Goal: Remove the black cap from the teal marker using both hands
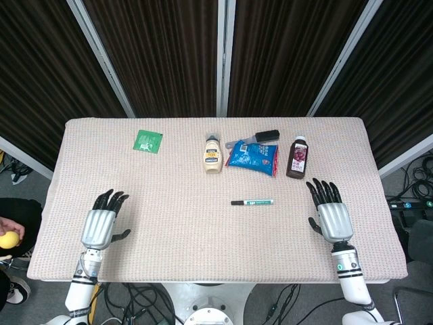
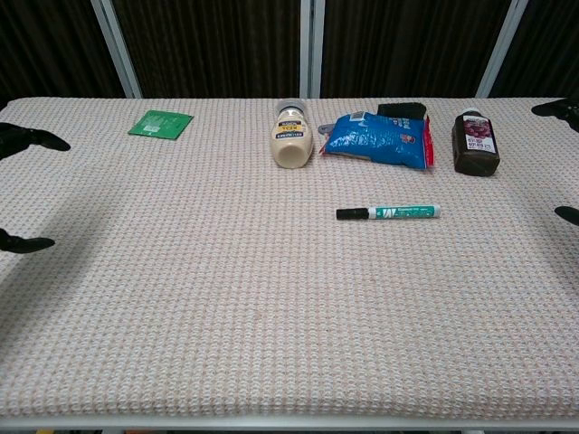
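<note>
**Caller:** Where do you stand right now?

**Me:** Both palms are down over the table (image 1: 169,271), one at each side. My left hand (image 1: 103,223) is near the left edge with its fingers spread and nothing in them. My right hand (image 1: 330,213) mirrors it at the right edge, equally open and equally empty.

**Caller:** And the prize?

**Me:** The teal marker (image 1: 252,202) lies flat between my hands, closer to my right, and nothing touches it. Its black cap (image 1: 238,202) points toward my left side and is on the barrel. I'd guess that layout is deliberate: cap toward one hand, barrel toward the other, ready for a two-handed pull.

**Caller:** Any clutter in the way?

**Me:** It's all farther back. A mayonnaise bottle (image 1: 214,153) lies on its side, a blue snack bag (image 1: 252,159) has a dark brush-like tool (image 1: 260,138) at its top edge, a dark juice bottle (image 1: 298,157) sits to the right of that, and a green packet (image 1: 147,141) is off to the left. (The chest view shows only my fingertips at the frame edges.)

**Caller:** Next move?

**Me:** Nothing has started yet. I reckon the right hand should reach in for the barrel first.
</note>
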You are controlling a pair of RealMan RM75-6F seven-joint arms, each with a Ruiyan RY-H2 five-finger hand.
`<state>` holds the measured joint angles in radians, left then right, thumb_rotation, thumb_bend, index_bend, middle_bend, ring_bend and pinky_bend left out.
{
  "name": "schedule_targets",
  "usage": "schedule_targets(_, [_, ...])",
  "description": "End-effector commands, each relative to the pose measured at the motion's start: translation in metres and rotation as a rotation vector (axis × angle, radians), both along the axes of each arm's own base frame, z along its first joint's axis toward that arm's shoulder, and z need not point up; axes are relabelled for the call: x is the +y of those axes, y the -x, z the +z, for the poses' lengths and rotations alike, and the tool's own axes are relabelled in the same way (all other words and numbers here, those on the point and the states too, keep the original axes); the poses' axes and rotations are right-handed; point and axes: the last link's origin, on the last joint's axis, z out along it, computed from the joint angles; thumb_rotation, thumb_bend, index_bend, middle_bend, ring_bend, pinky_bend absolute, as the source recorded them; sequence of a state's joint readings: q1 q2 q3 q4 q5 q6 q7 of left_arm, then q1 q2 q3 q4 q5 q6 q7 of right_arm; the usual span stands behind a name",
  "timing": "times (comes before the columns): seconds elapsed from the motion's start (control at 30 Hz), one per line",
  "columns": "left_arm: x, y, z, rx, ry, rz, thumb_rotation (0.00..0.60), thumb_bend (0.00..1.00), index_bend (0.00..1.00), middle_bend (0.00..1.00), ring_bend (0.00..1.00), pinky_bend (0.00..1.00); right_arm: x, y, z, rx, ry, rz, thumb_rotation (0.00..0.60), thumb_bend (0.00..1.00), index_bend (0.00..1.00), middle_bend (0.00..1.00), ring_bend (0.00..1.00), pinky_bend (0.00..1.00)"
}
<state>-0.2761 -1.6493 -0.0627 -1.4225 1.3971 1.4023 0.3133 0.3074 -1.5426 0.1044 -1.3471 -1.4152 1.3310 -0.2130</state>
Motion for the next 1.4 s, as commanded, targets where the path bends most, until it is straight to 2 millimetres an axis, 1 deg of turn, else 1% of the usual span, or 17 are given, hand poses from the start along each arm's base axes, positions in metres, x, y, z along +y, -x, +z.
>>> schedule_targets(0.03, [-0.001,-0.002,-0.001,0.002,0.005,-0.006,0.600,0.03,0.18,0.14,0.07,0.14,-0.001,0.000,-0.001,-0.003,-0.009,0.006,0.600,0.15,0.00,0.03,0.00,0.00])
schedule_targets(0.17, [-0.003,-0.003,-0.003,0.007,0.018,-0.005,0.600,0.03,0.18,0.14,0.07,0.14,-0.004,-0.006,0.000,-0.063,-0.007,0.028,0.600,0.15,0.00,0.06,0.00,0.00])
schedule_targets(0.27, [0.001,-0.006,-0.002,0.015,0.025,-0.018,0.600,0.03,0.18,0.14,0.07,0.14,-0.010,-0.017,0.007,-0.101,0.021,0.056,0.600,0.15,0.02,0.11,0.00,0.01])
schedule_targets(0.33, [0.005,-0.009,-0.001,0.004,0.022,-0.021,0.600,0.03,0.18,0.15,0.07,0.14,-0.020,-0.024,0.009,-0.091,0.034,0.065,0.600,0.15,0.08,0.15,0.00,0.04])
schedule_targets(0.4, [0.007,-0.012,-0.003,-0.003,0.028,-0.030,0.600,0.03,0.18,0.15,0.07,0.14,-0.033,-0.029,0.005,-0.076,-0.012,0.036,0.600,0.15,0.14,0.18,0.00,0.07])
schedule_targets(0.5, [0.009,-0.015,-0.007,0.015,0.035,-0.045,0.600,0.03,0.18,0.16,0.07,0.14,-0.051,-0.041,-0.003,-0.058,-0.112,0.017,0.600,0.19,0.23,0.28,0.07,0.10])
schedule_targets(0.57, [0.009,-0.017,-0.008,-0.001,0.038,-0.042,0.600,0.03,0.18,0.16,0.07,0.14,-0.060,-0.050,-0.007,-0.024,-0.146,0.022,0.600,0.22,0.30,0.34,0.15,0.19])
schedule_targets(0.63, [0.009,-0.018,-0.009,-0.002,0.040,-0.044,0.600,0.03,0.18,0.16,0.07,0.14,-0.068,-0.063,-0.015,0.028,-0.175,0.040,0.600,0.23,0.34,0.41,0.22,0.26])
schedule_targets(0.67, [0.009,-0.018,-0.008,0.000,0.041,-0.046,0.600,0.03,0.18,0.16,0.07,0.14,-0.070,-0.069,-0.019,0.046,-0.190,0.047,0.600,0.23,0.35,0.43,0.23,0.27])
schedule_targets(0.8, [0.010,-0.020,-0.007,-0.012,0.043,-0.047,0.600,0.03,0.18,0.16,0.07,0.14,-0.078,-0.091,-0.039,0.092,-0.231,0.077,0.600,0.23,0.35,0.44,0.24,0.27])
schedule_targets(0.9, [0.010,-0.021,-0.007,-0.012,0.052,-0.047,0.600,0.03,0.18,0.16,0.07,0.14,-0.079,-0.101,-0.052,0.122,-0.251,0.090,0.600,0.23,0.38,0.43,0.24,0.27])
schedule_targets(0.97, [0.011,-0.021,-0.007,-0.015,0.060,-0.043,0.600,0.03,0.19,0.16,0.07,0.14,-0.079,-0.105,-0.059,0.153,-0.272,0.092,0.600,0.23,0.39,0.43,0.26,0.28])
schedule_targets(1.07, [0.012,-0.023,-0.009,-0.021,0.069,-0.042,0.600,0.03,0.20,0.16,0.07,0.14,-0.080,-0.109,-0.067,0.192,-0.296,0.088,0.600,0.24,0.39,0.41,0.28,0.31])
schedule_targets(1.23, [0.013,-0.024,-0.011,-0.024,0.078,-0.043,0.600,0.03,0.21,0.16,0.07,0.14,-0.080,-0.111,-0.075,0.221,-0.295,0.066,0.600,0.24,0.39,0.38,0.28,0.29])
schedule_targets(1.4, [0.014,-0.022,-0.013,-0.025,0.089,-0.035,0.600,0.03,0.21,0.16,0.07,0.15,-0.079,-0.107,-0.083,0.210,-0.279,0.036,0.600,0.24,0.42,0.40,0.28,0.27])
